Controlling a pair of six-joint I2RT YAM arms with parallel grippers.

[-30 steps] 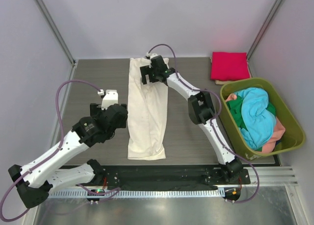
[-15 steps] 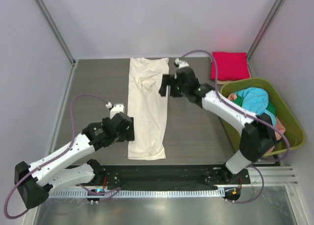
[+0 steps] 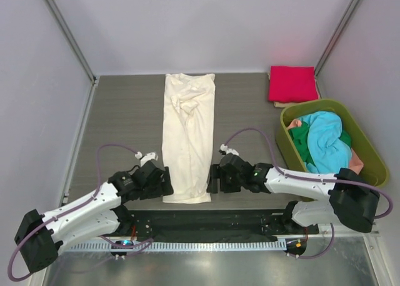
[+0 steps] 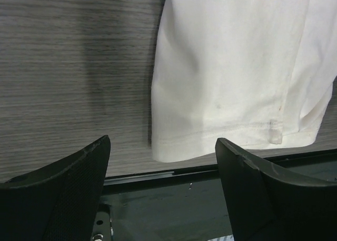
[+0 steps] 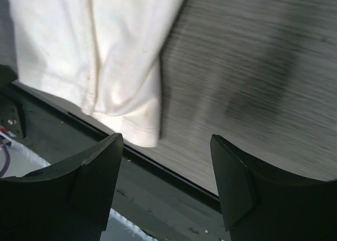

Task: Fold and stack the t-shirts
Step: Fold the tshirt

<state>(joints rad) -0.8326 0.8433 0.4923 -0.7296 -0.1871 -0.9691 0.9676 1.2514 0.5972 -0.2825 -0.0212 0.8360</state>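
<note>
A cream-white t-shirt (image 3: 187, 136) lies on the table as a long narrow strip running from far to near. My left gripper (image 3: 165, 182) hovers open just left of its near hem, and my right gripper (image 3: 212, 178) hovers open just right of that hem. In the left wrist view the hem's left corner (image 4: 168, 146) lies below the gap of the open left gripper (image 4: 163, 143). In the right wrist view the hem's right corner (image 5: 145, 133) sits near the left fingertip of the open right gripper (image 5: 166, 141). Neither holds anything. A folded magenta-red t-shirt (image 3: 292, 83) rests at the far right.
An olive-green basket (image 3: 374, 167) at the right holds turquoise (image 3: 325, 145), green (image 3: 301, 136) and salmon pink (image 3: 353, 167) shirts. A black rail (image 3: 206, 220) runs along the table's near edge, right under both grippers. Walls close in the left, far and right sides.
Both arms drew back to the near edge. The right gripper left the shirt's far end for its near right corner; the left slid to the near left corner. Both jaws narrowed slightly.
</note>
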